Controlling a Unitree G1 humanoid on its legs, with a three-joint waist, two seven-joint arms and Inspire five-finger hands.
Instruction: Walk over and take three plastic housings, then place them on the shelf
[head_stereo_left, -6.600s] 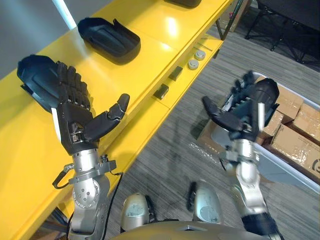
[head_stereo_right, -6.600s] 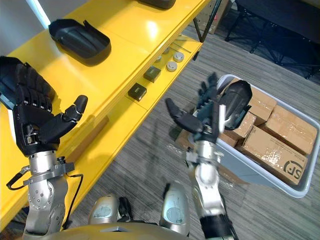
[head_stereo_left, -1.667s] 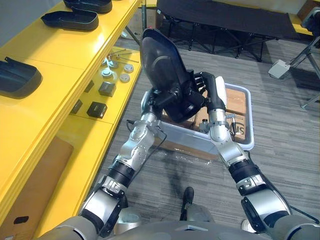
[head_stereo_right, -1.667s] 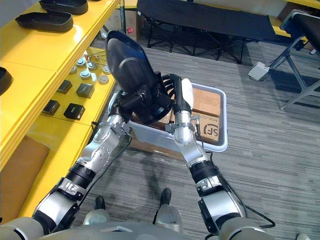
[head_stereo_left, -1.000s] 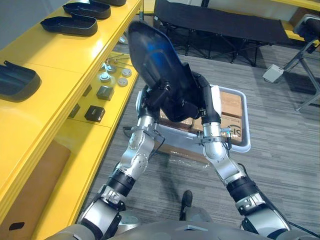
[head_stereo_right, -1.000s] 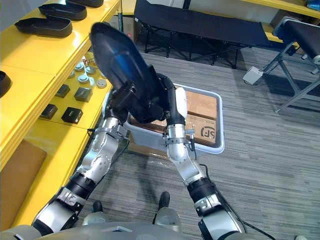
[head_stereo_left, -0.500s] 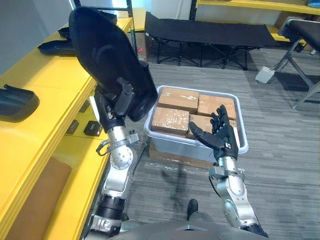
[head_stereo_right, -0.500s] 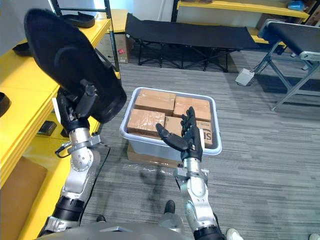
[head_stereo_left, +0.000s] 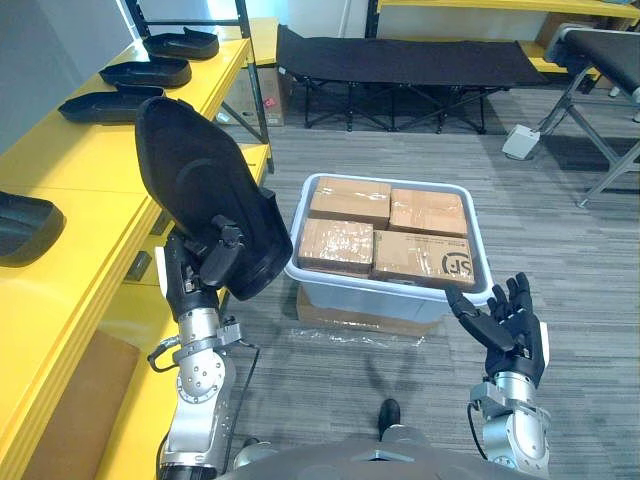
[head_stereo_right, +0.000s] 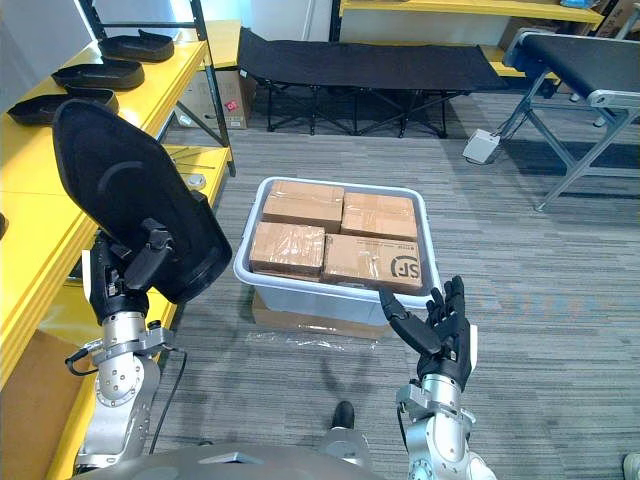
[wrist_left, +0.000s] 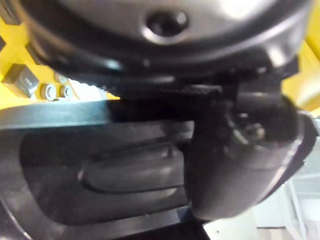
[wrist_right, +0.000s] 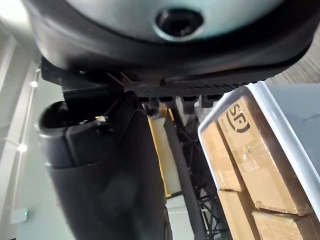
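I read left hand (head_stereo_left: 190, 282) curled round housing (head_stereo_left: 190, 175), held upright at centre left; right hand (head_stereo_left: 508, 328) splayed, empty, lower right, near bin (head_stereo_left: 370, 297) of boxes (head_stereo_left: 350, 200) at centre.

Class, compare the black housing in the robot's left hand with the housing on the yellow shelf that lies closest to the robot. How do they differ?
The held housing stands nearly on end in the air; the shelf housing lies flat on the yellow shelf. The held housing is gripped by the left robot hand; the shelf housing is untouched. Both are black plastic shells.
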